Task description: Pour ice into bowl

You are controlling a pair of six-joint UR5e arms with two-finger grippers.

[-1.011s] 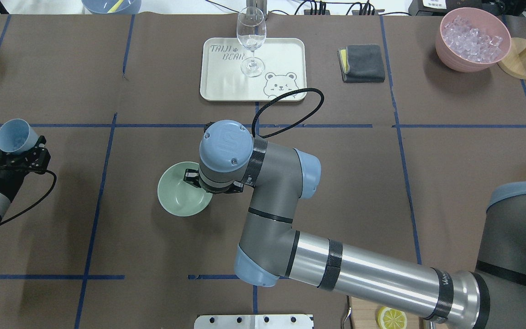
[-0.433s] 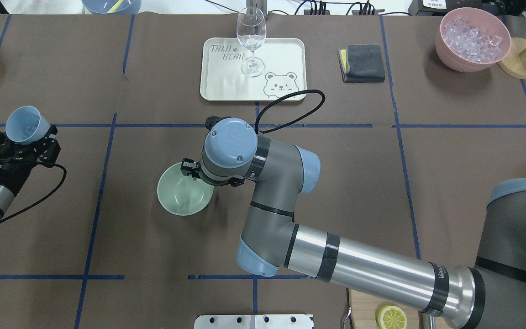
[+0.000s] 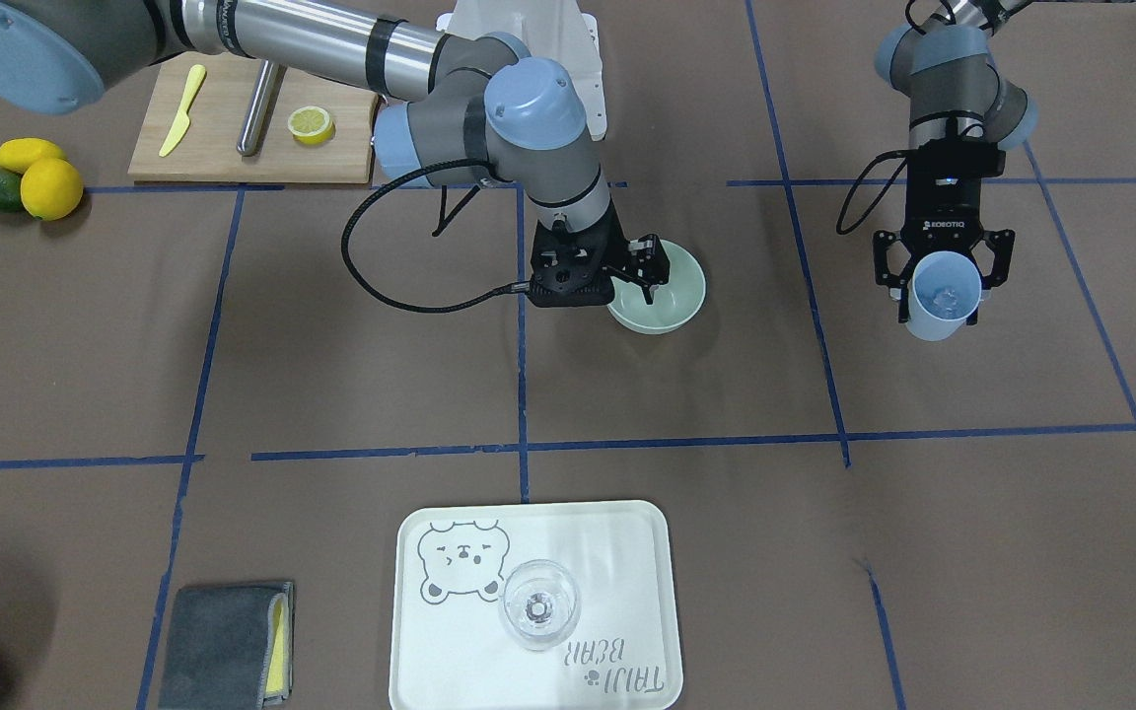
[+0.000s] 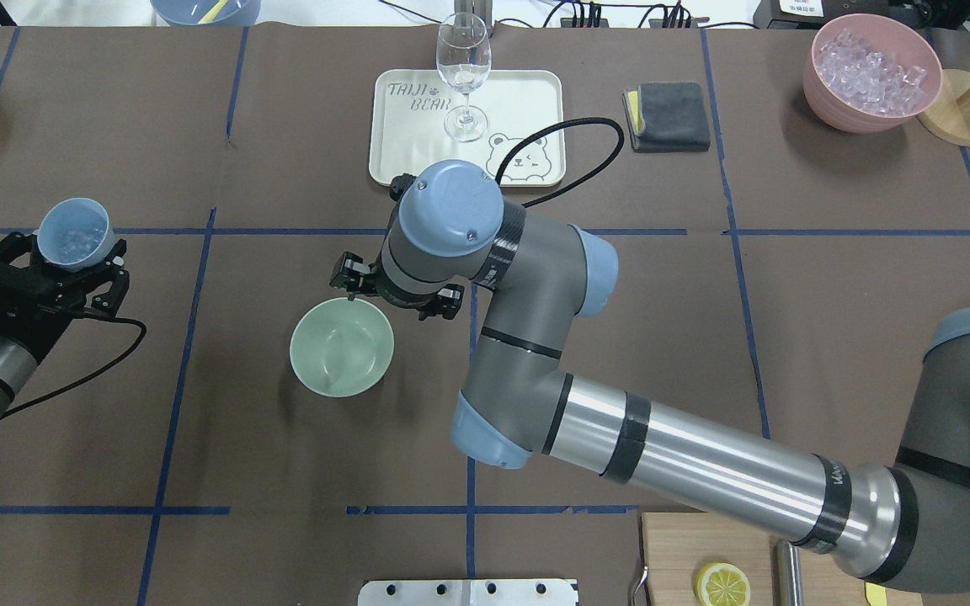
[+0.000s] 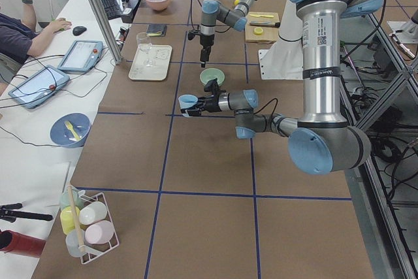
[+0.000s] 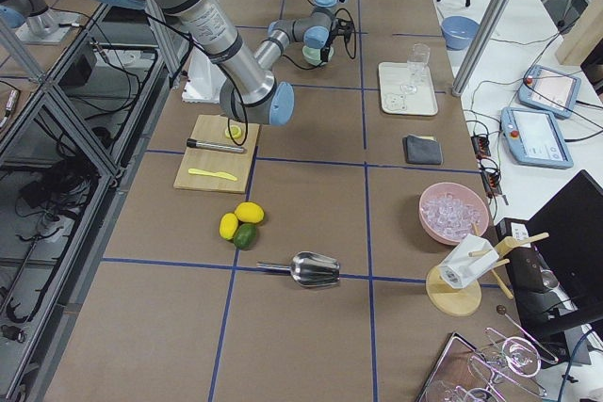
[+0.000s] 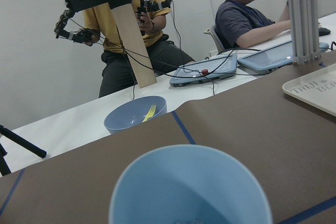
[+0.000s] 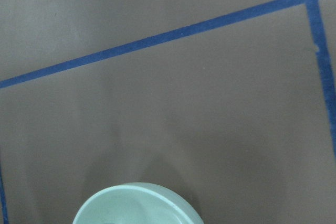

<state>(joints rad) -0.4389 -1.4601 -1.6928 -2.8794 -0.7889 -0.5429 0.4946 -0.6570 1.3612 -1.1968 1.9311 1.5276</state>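
While left jaws grip blue cup [image 4: 72, 234]: ice [image 3: 943, 294] well apart from bowl [image 4: 342, 347]
right jaws: spread, empty
risk: early tilt spills ice

The sage-green bowl [image 8: 134, 205] is cut off by the right wrist view's lower edge, the blue cup [image 7: 189, 182] by the left's. The ice [image 3: 941, 294] is too small to count, and the jaws of the right gripper [image 3: 649, 274], half hidden, look parted.

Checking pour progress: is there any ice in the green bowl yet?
No, the sage-green bowl shows bare inside from overhead; the ice sits in the blue cup.
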